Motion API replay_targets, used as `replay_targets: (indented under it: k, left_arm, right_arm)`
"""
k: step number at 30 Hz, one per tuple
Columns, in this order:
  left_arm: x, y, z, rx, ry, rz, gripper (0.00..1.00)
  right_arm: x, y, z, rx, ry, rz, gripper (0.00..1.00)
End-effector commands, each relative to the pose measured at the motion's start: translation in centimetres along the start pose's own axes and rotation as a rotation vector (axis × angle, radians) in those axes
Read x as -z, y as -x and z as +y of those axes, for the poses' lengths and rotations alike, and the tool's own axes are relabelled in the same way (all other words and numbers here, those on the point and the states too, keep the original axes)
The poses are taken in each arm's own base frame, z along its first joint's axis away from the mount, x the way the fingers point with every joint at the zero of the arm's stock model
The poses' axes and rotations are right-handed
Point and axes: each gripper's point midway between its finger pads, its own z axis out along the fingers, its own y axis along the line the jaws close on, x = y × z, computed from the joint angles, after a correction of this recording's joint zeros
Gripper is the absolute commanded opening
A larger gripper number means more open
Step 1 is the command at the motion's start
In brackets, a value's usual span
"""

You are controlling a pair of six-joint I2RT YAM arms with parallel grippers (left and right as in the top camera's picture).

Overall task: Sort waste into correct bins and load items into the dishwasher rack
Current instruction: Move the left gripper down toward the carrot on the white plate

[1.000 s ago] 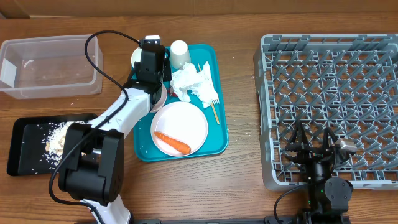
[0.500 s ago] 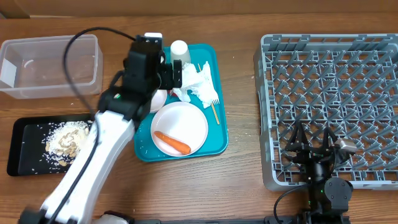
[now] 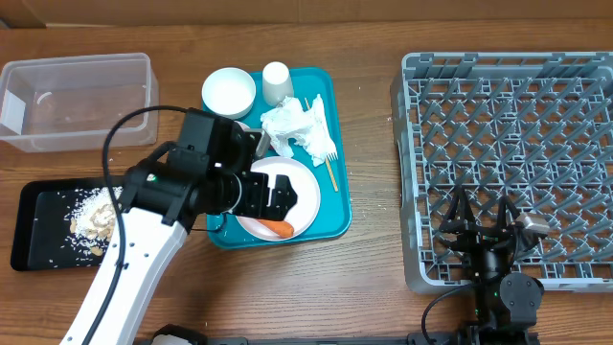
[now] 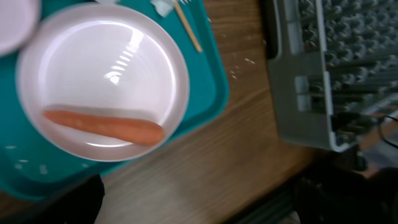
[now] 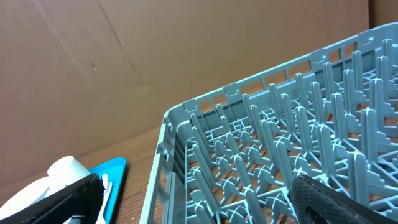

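My left gripper hangs open over the round white plate on the teal tray, holding nothing. On that plate lies the orange carrot, directly below the wrist camera. A white bowl and a white cup stand at the tray's back, with crumpled white tissue and a fork with a tan handle to the right. The edge of a second bowl shows beside the plate. My right gripper stands open over the front edge of the grey dishwasher rack, empty.
A clear plastic tub sits at the back left. In front of it a black tray holds pale food scraps. The teal serving tray lies between these bins and the rack. Bare wood separates tray and rack.
The left gripper opened at the tray's back left, by the bowl, then swung toward the front, over the plate. That bowl now shows fully. The right arm has not moved.
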Motion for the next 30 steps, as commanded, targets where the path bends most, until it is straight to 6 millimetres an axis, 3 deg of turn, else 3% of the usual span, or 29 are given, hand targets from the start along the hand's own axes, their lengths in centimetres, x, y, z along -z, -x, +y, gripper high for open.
replay_targets:
  k: [1,5,6,16,30]
  left_arm:
    - [-2.0,-1.4,-0.5,0.264,-0.060,0.114,0.99]
    - [-3.1,-2.3,3.9,0.784,0.221,0.100,1.00]
    - [-3.3,-2.1,4.0,0.837,0.224,0.095,1.00]
    - [-5.3,-2.5,4.7,1.028,0.291,0.131,1.00]
    - [-10.9,-3.4,7.4,1.153,0.573,0.069,0.98]
  right_arm:
    - [0.0,-0.2,-0.1,0.006,-0.001,-0.002,1.00]
    - [0.0,-0.2,-0.1,0.006,-0.001,-0.003,1.00]
    - [0.0,-0.2,-0.1,0.006,-0.001,-0.003,1.00]
    - [0.0,-0.2,-0.1,0.006,-0.001,-0.002,1.00]
    - [0.0,-0.2,-0.1,0.006,-0.001,-0.003,1.00]
